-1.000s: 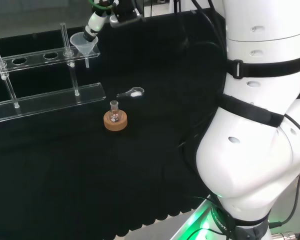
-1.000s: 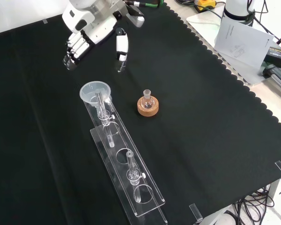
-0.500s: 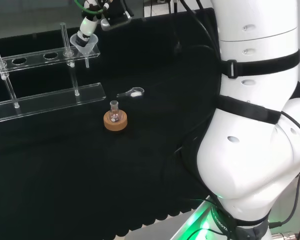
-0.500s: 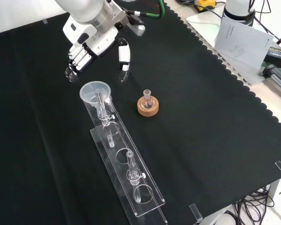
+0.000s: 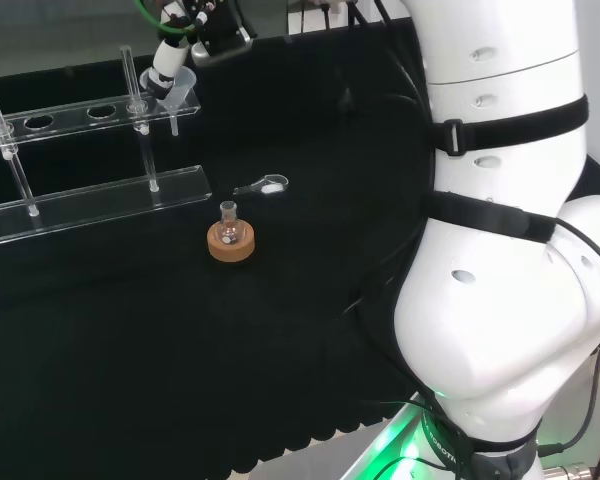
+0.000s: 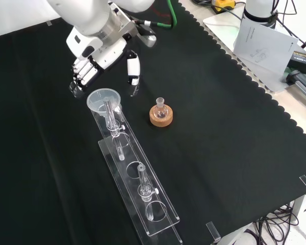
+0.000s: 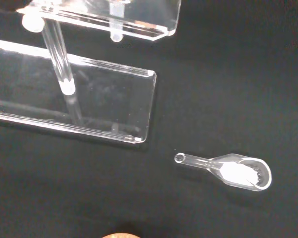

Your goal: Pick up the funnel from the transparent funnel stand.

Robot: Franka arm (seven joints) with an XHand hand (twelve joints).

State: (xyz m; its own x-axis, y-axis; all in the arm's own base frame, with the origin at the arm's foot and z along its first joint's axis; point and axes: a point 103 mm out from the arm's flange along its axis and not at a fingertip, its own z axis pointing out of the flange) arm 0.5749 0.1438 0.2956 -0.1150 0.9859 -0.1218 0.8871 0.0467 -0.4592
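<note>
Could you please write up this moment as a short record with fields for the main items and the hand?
funnel: seated in the end hole of the funnel stand, not lifted
funnel stand: clear, two-tier, lying on the black cloth
hand: just beyond the funnel in the front view, fingers and thumb spread to either side, holding nothing
flask: small, upright on a cork ring, right of the stand in the front view
scoop: clear, white powder in its bowl, lying on the cloth
</note>
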